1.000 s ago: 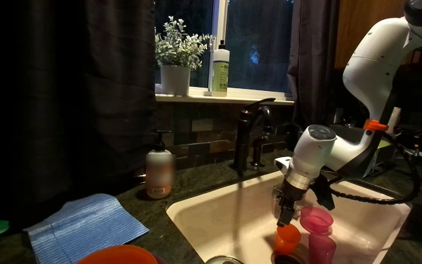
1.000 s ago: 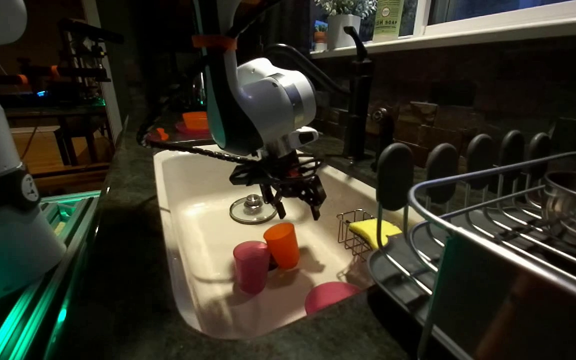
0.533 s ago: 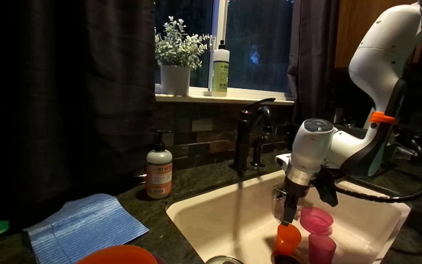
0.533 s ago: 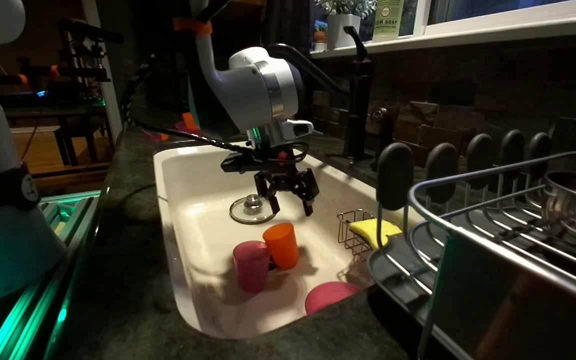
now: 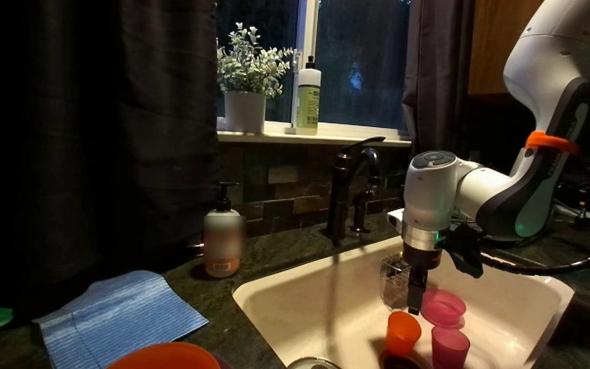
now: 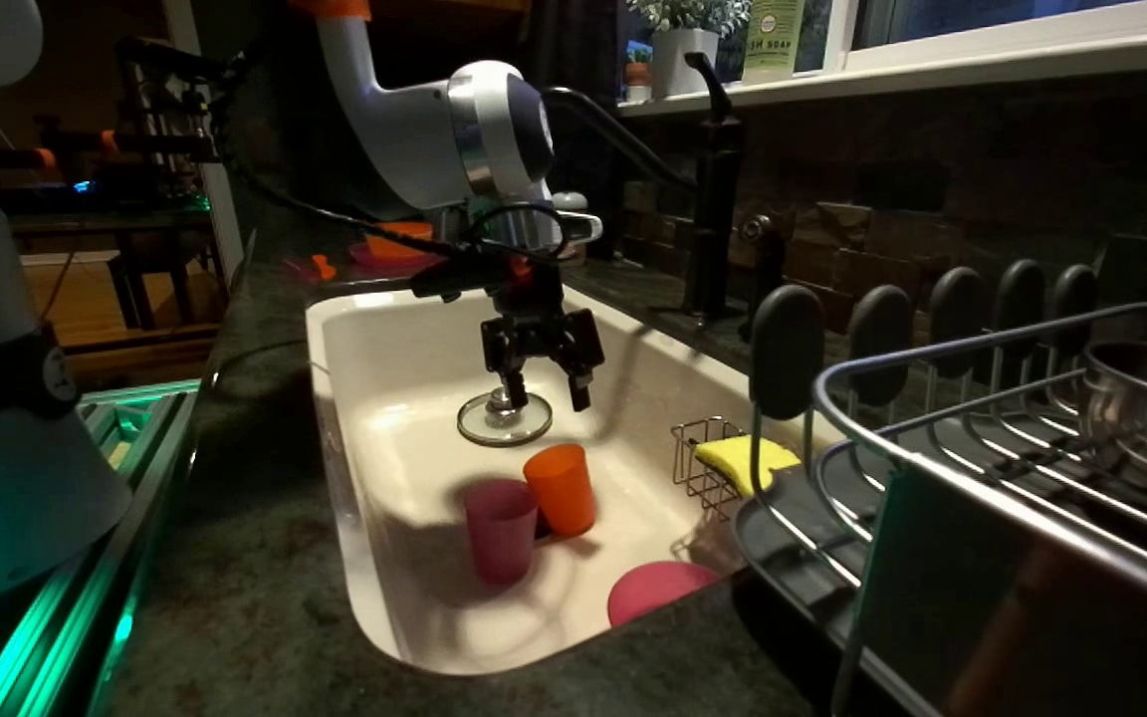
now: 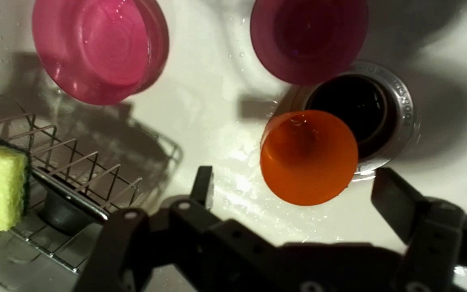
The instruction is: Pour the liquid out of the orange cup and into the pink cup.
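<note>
The orange cup [image 5: 403, 333] stands in the sink, slightly tilted, partly over the drain's rim. It also shows in an exterior view [image 6: 562, 490] and the wrist view [image 7: 309, 162]; its wall inside has a few glints, and I cannot tell the liquid level. The pink cup [image 6: 501, 533] stands upright close beside it, also in the wrist view [image 7: 308, 40] and an exterior view [image 5: 449, 348]. My gripper [image 6: 549, 398] is open and empty above the cups, pointing down. In the wrist view the orange cup lies ahead of and between the open fingers [image 7: 292, 174], below them.
A wide pink bowl [image 7: 103, 48] sits in the sink. A wire caddy [image 7: 95, 170] with a yellow sponge [image 6: 745, 463] hangs on the sink wall. A glass lid [image 6: 504, 418] lies in the sink. The faucet [image 6: 713, 219] and dish rack [image 6: 872, 448] stand beside it.
My gripper has shifted away from the dish rack and slightly upward, and its wrist has turned to point more straight down. It stays open. The cups have not moved.
</note>
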Robot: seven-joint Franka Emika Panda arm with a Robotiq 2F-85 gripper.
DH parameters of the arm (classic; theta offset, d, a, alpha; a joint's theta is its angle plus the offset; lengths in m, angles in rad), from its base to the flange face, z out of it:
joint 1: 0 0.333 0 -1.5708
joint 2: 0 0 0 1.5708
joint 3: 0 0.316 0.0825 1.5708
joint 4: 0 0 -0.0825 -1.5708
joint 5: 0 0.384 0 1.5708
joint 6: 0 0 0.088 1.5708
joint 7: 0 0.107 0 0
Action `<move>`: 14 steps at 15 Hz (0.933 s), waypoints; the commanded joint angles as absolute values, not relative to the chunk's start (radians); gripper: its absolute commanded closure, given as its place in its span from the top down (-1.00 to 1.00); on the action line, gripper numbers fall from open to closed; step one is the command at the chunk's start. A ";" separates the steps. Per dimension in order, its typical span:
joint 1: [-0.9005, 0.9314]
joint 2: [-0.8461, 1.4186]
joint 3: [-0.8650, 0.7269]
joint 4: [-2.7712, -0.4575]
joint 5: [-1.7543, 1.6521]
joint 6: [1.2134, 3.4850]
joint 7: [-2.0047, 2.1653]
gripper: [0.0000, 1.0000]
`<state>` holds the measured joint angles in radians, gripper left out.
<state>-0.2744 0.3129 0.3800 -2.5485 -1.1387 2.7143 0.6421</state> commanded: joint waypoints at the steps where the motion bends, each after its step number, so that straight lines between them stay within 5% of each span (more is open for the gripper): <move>1: -0.148 0.186 0.299 -2.622 -0.959 2.698 0.507 1.00; 2: -0.268 0.184 0.413 -2.626 -1.013 2.690 0.508 1.00; 14: -0.273 0.022 0.399 -2.733 -0.860 2.804 0.536 1.00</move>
